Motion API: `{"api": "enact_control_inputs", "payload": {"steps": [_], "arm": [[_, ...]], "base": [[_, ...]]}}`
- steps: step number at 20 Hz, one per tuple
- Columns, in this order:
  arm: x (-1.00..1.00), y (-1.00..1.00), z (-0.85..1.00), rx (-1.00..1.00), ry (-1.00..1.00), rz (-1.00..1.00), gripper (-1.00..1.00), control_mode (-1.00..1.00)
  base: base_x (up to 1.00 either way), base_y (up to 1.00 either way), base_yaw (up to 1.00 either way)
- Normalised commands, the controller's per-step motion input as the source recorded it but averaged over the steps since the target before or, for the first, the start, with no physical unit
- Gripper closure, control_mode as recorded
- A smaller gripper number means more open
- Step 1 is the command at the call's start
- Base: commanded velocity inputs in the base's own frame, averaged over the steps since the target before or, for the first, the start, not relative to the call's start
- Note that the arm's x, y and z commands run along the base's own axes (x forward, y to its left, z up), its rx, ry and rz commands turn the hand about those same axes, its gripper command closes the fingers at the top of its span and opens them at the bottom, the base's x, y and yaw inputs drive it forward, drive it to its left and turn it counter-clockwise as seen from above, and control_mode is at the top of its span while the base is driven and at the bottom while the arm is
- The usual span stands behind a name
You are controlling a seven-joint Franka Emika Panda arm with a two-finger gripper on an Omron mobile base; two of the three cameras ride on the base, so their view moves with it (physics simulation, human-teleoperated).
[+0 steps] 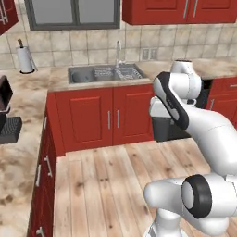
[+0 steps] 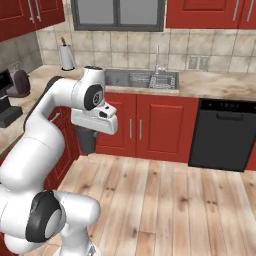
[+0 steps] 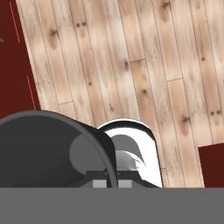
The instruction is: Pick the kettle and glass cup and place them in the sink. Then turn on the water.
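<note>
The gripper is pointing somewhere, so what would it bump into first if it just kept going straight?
The gripper points down, and the hand view looks onto the wooden floor. Going straight on, it would probably meet those floor planks first. How far off they are is hard to judge.

Open wooden floor (image 2: 165,195) before sink (image 2: 142,80).

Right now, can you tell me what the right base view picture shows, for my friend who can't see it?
A white robot arm folds up at the left over a wooden plank floor. Beyond it, red cabinets carry a speckled counter with a grey sink and chrome faucet. A black dishwasher stands at the right, a paper towel roll near the back wall.
</note>
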Motion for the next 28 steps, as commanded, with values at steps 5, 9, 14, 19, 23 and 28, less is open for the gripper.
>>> {"api": "enact_control_inputs", "payload": {"steps": [5, 9, 14, 19, 23, 28], "arm": [[0.0, 0.0, 0.0, 0.0, 0.0, 0.0, 1.0, 1.0], [0.0, 0.0, 0.0, 0.0, 0.0, 0.0, 1.0, 1.0], [0.0, 0.0, 0.0, 0.0, 0.0, 0.0, 1.0, 1.0], [0.0, 0.0, 0.0, 0.0, 0.0, 0.0, 1.0, 1.0], [0.0, 0.0, 0.0, 0.0, 0.0, 0.0, 1.0, 1.0], [0.0, 0.0, 0.0, 0.0, 0.0, 0.0, 1.0, 1.0]], "base": [[0.87, 0.23, 0.04], [0.86, 0.02, 0.02], [0.73, -0.04, 0.0], [0.59, -0.25, 0.0], [0.44, -0.46, 0.0], [0.4, -0.56, 0.0]]}}
